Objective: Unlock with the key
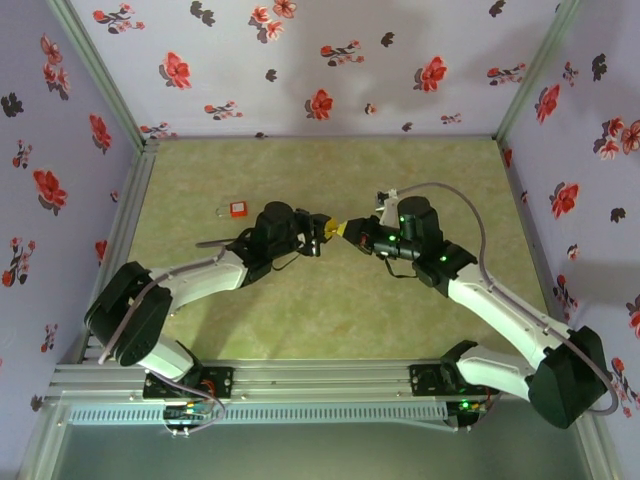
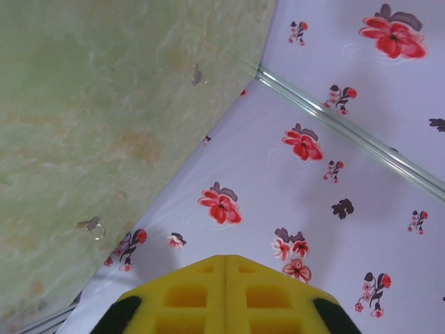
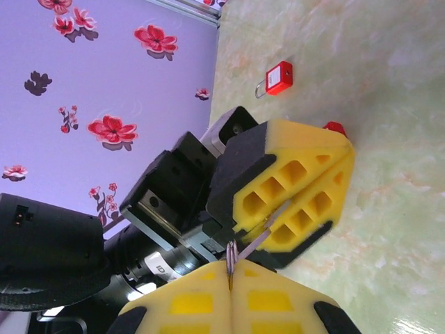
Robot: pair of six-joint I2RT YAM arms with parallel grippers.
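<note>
The red padlock [image 1: 236, 209] lies flat on the counter [image 1: 300, 170], over toward the left wall, with nothing touching it. To the right of the padlock and a little nearer the arm bases, the left pincer [image 2: 226, 268] is raised off the counter. Its yellow foam pads are clenched on the blade of the key [image 3: 261, 231]. From the right wrist camera the blade slants into the seam between those pads.

Just right of that, and further again from the padlock, the right pincer [image 3: 230, 278] is also clenched. It pinches the key's ring end at its very tips. So the 2 pincers meet nose to nose with the key bridging them, well apart from the padlock.

The counter is a mottled pale green, a bit blotchy. Behind the padlock and on both sides stand lilac walls [image 1: 330, 60] printed with red and dark flowers. A metal rail [image 1: 300, 378] runs along the near edge.
</note>
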